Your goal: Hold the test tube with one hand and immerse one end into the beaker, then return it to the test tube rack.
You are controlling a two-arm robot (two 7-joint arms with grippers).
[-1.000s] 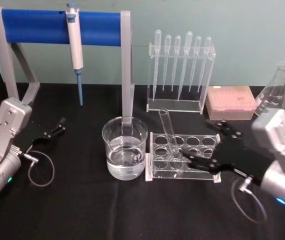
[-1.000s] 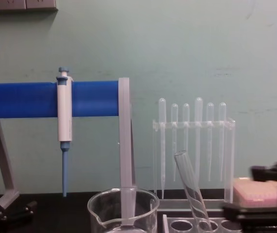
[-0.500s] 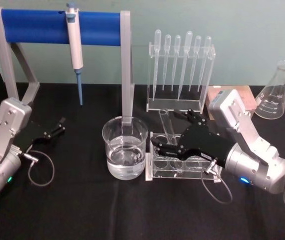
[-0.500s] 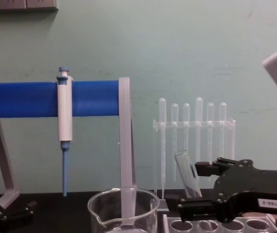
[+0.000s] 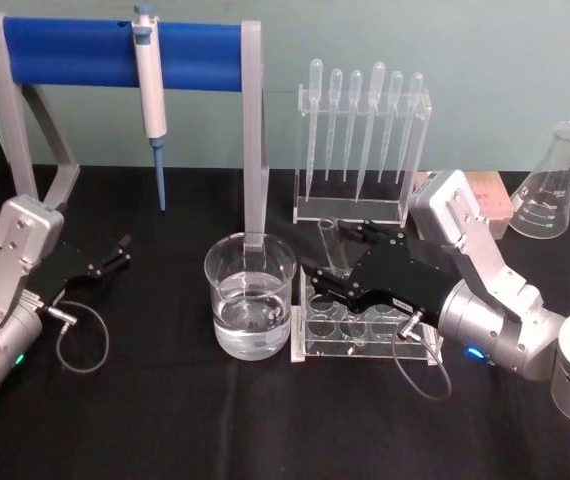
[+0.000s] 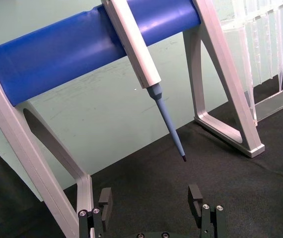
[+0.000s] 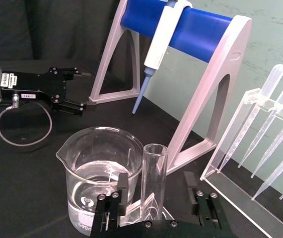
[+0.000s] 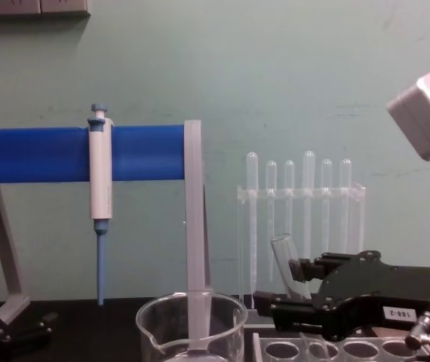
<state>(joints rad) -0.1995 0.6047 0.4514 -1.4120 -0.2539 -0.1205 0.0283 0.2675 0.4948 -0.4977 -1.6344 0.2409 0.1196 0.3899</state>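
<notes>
The test tube (image 5: 329, 238) stands in the clear acrylic test tube rack (image 5: 299, 332), in a hole second from the end nearest the beaker, with its open flared rim up and its top tilted toward the beaker side. In the right wrist view the tube (image 7: 154, 173) is seen between the two black fingers (image 7: 122, 186) of the right gripper (image 5: 332, 256), with a gap on each side, so the jaws are spread around the tube's upper part and not pinching it. The chest view shows that gripper (image 8: 285, 289) level above the rack (image 8: 351, 351), with a small white label on its black body and the tube (image 8: 288, 259) leaning between its fingers.

The glass beaker (image 5: 250, 292) sits just beside the rack on the robot's left, partly filled with clear liquid, spout toward the left.

Behind the rack is a clear stand of plastic Pasteur pipettes (image 5: 360, 140). Behind the beaker is a frame with a blue bar (image 5: 75, 52), from which a micropipette (image 5: 149, 90) hangs. An Erlenmeyer flask (image 5: 545, 185) stands at the far right.

The left gripper (image 5: 115, 255) lies low over the black table (image 5: 165, 420) at the left, well apart from the beaker, its fingers (image 6: 195, 194) spread and holding nothing.
</notes>
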